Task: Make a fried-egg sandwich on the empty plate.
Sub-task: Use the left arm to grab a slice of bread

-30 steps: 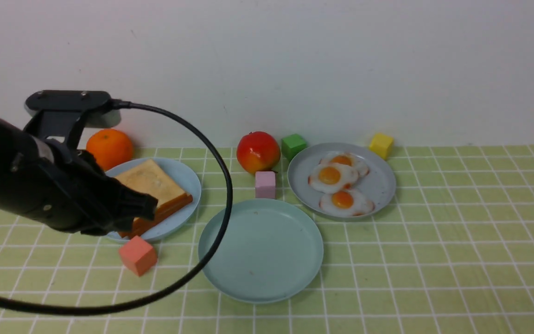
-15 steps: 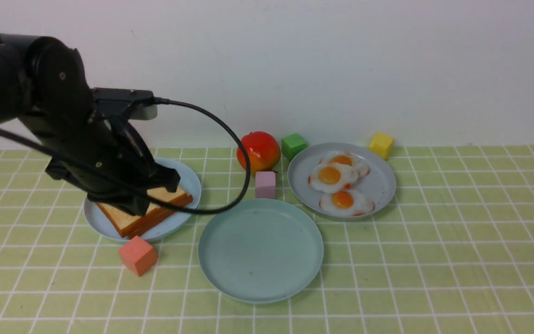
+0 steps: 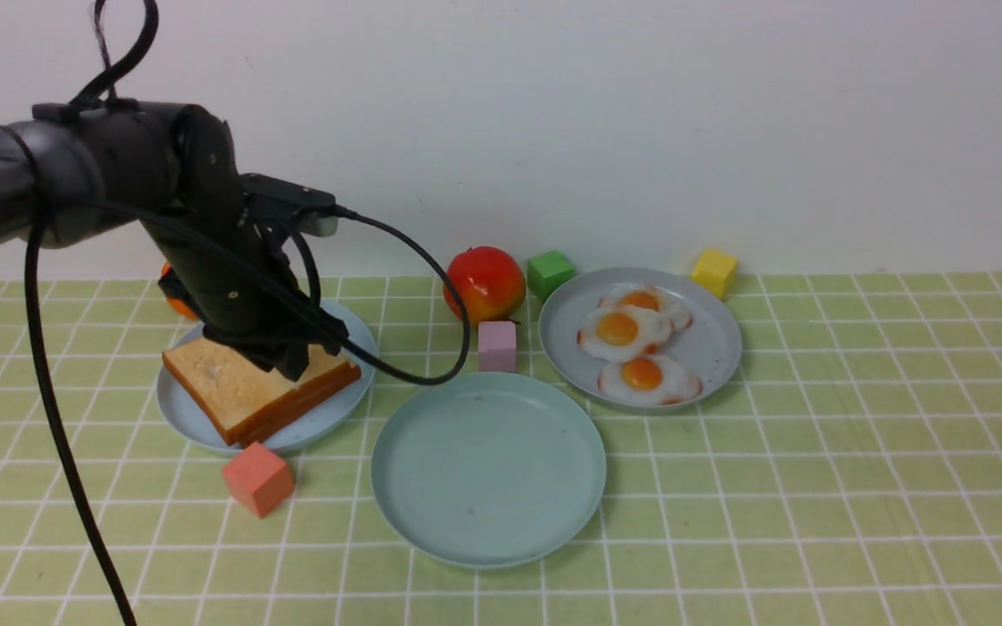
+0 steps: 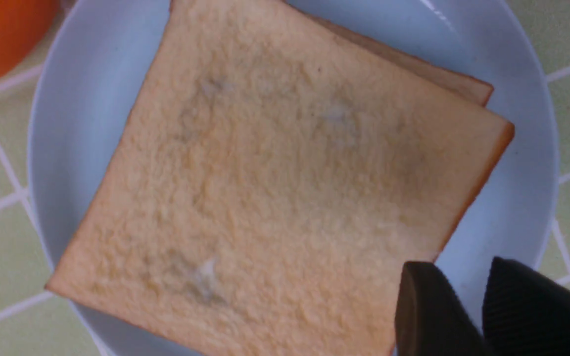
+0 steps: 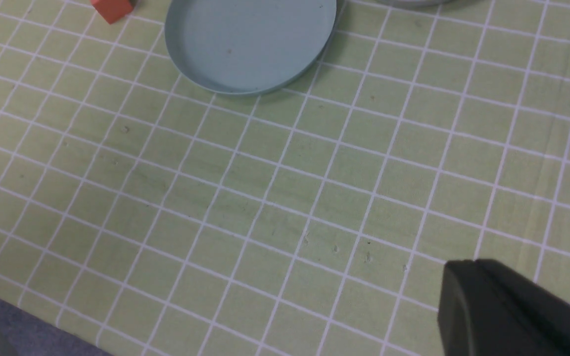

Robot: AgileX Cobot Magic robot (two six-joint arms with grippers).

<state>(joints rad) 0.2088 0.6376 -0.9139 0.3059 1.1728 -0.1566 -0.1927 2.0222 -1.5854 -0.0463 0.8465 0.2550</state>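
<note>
My left pincer [image 3: 290, 363] hovers narrowly parted at the top toast slice [image 3: 223, 382], straddling its edge to carry it to the mint plate [image 3: 488, 469] beside it; my right pincer [image 5: 468, 291] idles closed.

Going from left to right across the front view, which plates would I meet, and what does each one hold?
Light-blue plate holding two stacked toast slices → mint-green plate, with nothing on it → greyer plate holding three fried eggs.
</note>
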